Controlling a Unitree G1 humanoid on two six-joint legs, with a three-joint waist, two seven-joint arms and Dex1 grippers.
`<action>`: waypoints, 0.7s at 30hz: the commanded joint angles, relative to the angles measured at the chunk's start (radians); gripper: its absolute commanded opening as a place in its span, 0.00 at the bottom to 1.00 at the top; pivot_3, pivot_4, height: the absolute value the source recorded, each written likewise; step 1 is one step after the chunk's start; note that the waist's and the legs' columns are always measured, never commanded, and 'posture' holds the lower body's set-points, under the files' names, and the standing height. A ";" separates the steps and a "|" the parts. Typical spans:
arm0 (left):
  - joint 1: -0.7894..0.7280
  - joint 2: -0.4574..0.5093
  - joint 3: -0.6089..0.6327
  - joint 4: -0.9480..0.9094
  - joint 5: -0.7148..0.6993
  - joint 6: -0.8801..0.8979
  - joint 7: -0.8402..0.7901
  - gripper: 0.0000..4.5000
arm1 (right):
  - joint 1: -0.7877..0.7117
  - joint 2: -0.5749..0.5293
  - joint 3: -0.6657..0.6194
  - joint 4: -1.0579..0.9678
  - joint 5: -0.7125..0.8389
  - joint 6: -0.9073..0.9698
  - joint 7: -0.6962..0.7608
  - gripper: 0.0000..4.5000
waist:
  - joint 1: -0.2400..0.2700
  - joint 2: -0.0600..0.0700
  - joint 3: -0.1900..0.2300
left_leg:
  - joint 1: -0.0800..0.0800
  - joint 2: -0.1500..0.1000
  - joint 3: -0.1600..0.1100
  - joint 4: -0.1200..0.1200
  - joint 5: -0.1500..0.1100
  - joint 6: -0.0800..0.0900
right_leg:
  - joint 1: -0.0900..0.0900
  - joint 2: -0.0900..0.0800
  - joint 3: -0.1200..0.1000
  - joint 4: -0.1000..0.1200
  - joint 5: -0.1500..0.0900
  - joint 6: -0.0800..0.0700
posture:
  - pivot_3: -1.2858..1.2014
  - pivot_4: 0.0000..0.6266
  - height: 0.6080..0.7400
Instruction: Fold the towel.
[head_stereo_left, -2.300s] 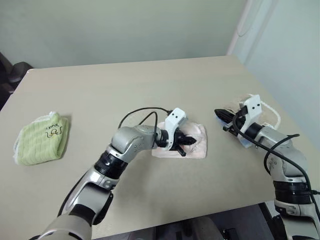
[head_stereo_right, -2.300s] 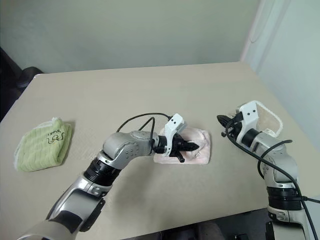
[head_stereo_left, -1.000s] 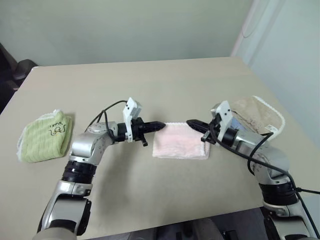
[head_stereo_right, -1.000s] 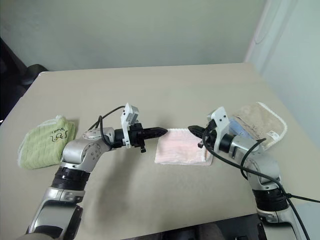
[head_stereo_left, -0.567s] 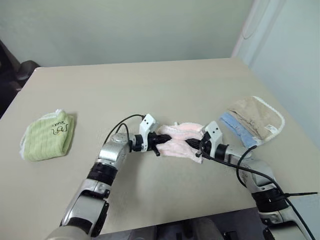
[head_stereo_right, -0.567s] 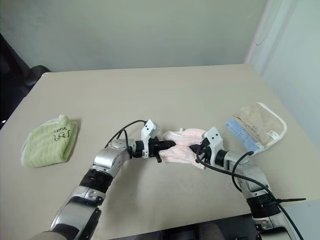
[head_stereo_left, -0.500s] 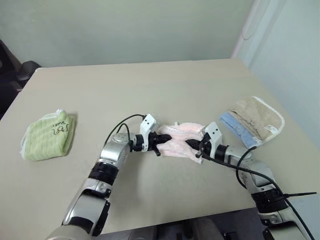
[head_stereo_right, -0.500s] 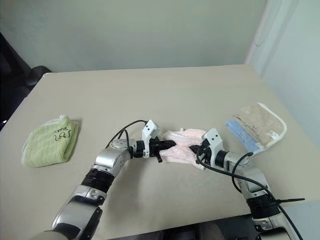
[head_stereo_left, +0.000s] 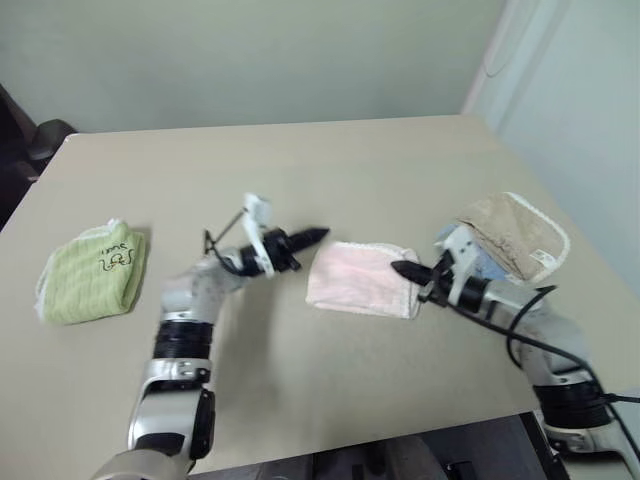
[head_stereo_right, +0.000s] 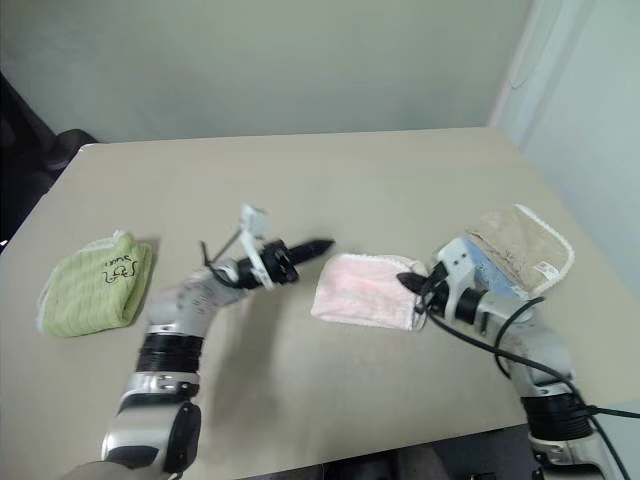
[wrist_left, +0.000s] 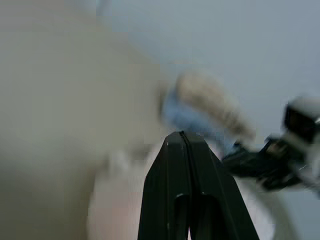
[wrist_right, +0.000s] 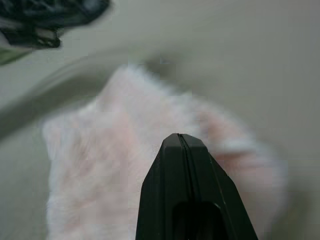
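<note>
The pale pink towel (head_stereo_left: 358, 280) lies folded flat in the middle of the table, also visible from the right wrist (wrist_right: 150, 130). My left gripper (head_stereo_left: 320, 234) is shut and empty, lifted just off the towel's left edge, its black fingers (wrist_left: 184, 150) pressed together. My right gripper (head_stereo_left: 396, 268) is shut too, holding nothing, its tip at the towel's right edge with the closed fingers (wrist_right: 181, 145) pointing over the pink cloth.
A lime-green folded towel (head_stereo_left: 90, 272) sits near the table's left edge. A beige white-edged towel (head_stereo_left: 515, 235) on a blue cloth lies at the right edge, behind my right arm. The table's front edge (head_stereo_left: 330, 440) runs close below both arms.
Both grippers have drawn out of the bunched pink towel, the left rising and moving left, the right moving right. The towel now lies flat and folded.
</note>
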 joint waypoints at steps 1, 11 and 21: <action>-0.005 0.032 0.043 -0.050 -0.035 0.023 0.032 0.00 | -0.017 -0.023 -0.055 -0.035 0.068 0.049 0.014 0.13 | 0.000 -0.001 0.000 | 0.002 0.000 0.000 -0.001 0.000 0.000 | 0.001 0.000 0.000 0.000 -0.001 0.000 | 0.52 0.24 1.00; 0.087 0.045 0.012 -0.154 -0.040 0.050 0.071 0.00 | -0.044 0.005 -0.147 -0.010 0.253 0.255 -0.041 0.89 | 0.003 -0.001 0.000 | 0.004 0.000 0.000 -0.001 -0.001 0.001 | 0.003 0.000 0.000 0.000 -0.002 0.000 | 0.52 0.24 1.00; 0.141 0.088 -0.075 -0.154 -0.033 0.178 0.095 0.04 | -0.060 0.008 -0.145 0.035 0.219 0.267 -0.129 1.00 | 0.003 -0.001 0.000 | 0.004 0.000 -0.001 -0.001 -0.001 0.001 | 0.002 0.000 0.000 0.001 -0.002 0.000 | 0.52 0.24 1.00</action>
